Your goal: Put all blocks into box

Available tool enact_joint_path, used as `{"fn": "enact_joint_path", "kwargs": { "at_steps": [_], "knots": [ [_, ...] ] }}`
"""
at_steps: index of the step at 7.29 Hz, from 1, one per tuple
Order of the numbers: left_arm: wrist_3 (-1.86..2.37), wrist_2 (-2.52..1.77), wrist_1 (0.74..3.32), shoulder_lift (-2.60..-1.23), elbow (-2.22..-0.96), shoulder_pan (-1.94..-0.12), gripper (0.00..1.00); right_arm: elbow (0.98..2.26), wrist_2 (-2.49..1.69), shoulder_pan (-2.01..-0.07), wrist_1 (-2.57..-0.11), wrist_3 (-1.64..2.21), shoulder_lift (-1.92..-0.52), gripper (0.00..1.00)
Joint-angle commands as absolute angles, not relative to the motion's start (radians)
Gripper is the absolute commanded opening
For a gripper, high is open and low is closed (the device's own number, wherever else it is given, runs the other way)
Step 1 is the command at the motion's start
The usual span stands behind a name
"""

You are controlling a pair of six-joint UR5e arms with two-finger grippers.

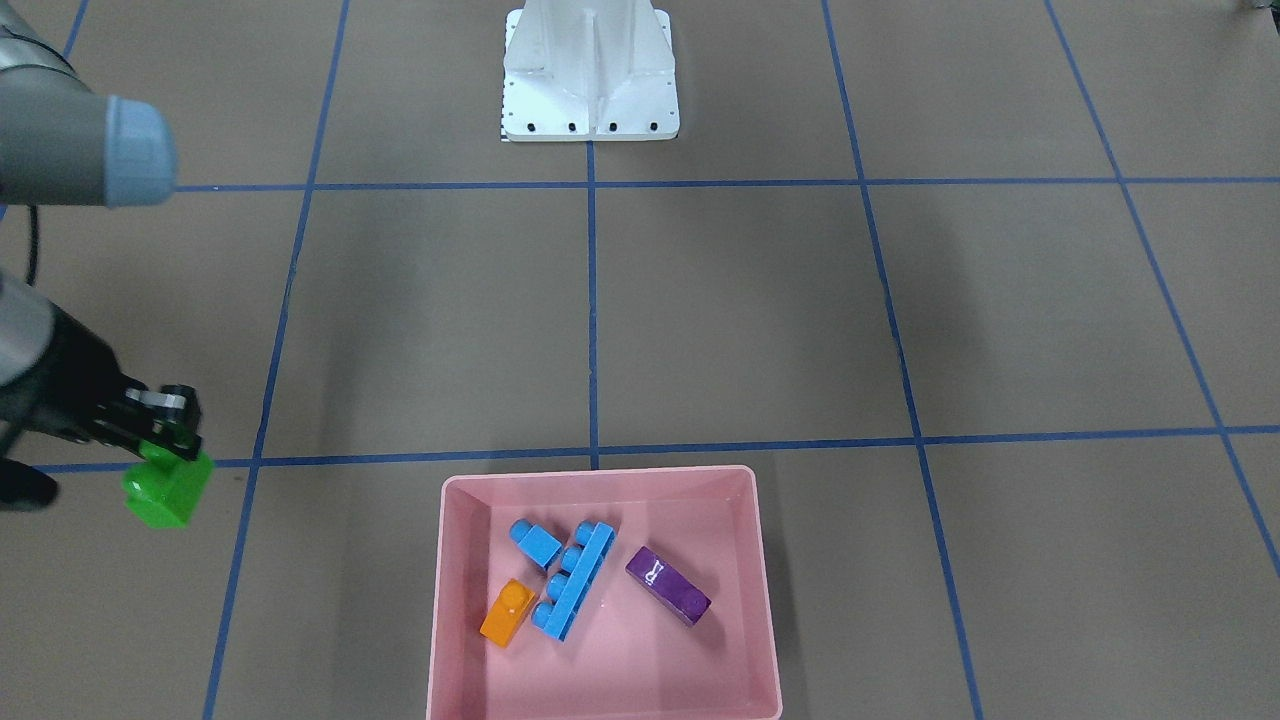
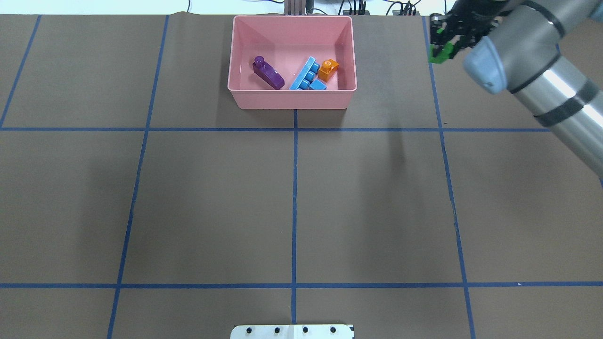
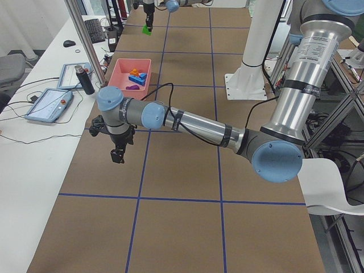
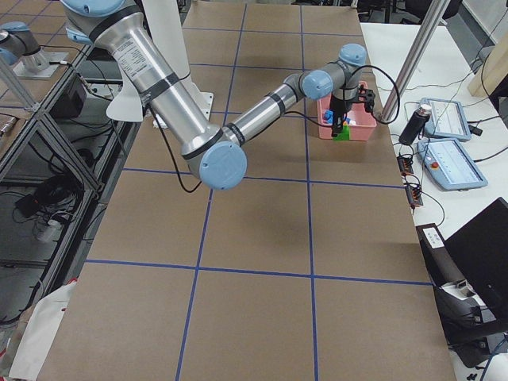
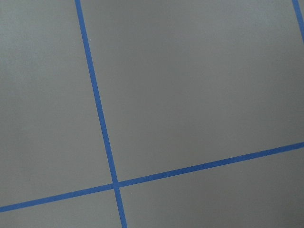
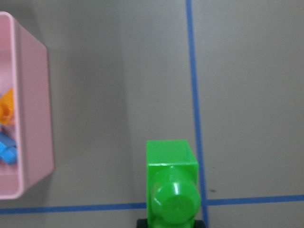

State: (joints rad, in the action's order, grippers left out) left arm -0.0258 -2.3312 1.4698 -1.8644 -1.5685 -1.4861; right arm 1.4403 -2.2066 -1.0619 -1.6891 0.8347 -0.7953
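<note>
Hanging pinched between right jaws: green block (image 1: 168, 492), outside the box (image 1: 650, 665).

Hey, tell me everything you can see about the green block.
The green block is a small, glossy, bright green plastic brick. The right wrist view shows one round stud on it, facing the camera. The right gripper is shut on its upper end and nothing else visibly touches it. It sits outside the pink box, well apart from it, next to a blue tape line.

The green block (image 1: 168, 490) hangs pinched between the right fingers (image 1: 180, 437). Well apart from them, the pink box (image 1: 600, 474) holds the orange block (image 1: 507, 612), purple block (image 1: 668, 585), small light-blue block (image 1: 536, 543) and long light-blue block (image 1: 572, 582).
</note>
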Motion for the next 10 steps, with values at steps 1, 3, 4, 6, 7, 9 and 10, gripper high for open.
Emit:
{"fn": "enact_joint_path", "kwargs": {
  "at_steps": [1,3,4,6,7,9,10],
  "knots": [
    [-0.023,-2.332,1.471,-1.864,-1.568,-1.486,1.0,1.116,-2.163,-1.016,-1.659,0.923,-0.495,0.0],
    [-0.021,-2.333,1.471,-1.864,-1.568,-1.486,1.0,0.891,-2.081,-0.952,-1.407,1.064,-0.41,0.0],
    [-0.02,-2.333,1.471,-1.864,-1.568,-1.485,1.0,0.776,-2.066,-0.927,-1.354,1.115,-0.347,0.0],
    [-0.018,-2.335,1.471,-1.864,-1.566,-1.486,1.0,0.724,-2.063,-0.879,-1.322,1.15,-0.292,0.0],
    [-0.018,-2.335,1.471,-1.862,-1.566,-1.486,1.0,0.688,-2.031,-0.853,-1.293,1.217,-0.25,0.0],
    [-0.018,-2.336,1.471,-1.862,-1.565,-1.485,1.0,0.614,-1.959,-0.798,-1.157,1.365,-0.212,0.34],
    [-0.018,-2.338,1.471,-1.862,-1.565,-1.485,1.0,0.611,-1.956,-0.789,-1.158,1.367,-0.209,0.99]
  ]
}}
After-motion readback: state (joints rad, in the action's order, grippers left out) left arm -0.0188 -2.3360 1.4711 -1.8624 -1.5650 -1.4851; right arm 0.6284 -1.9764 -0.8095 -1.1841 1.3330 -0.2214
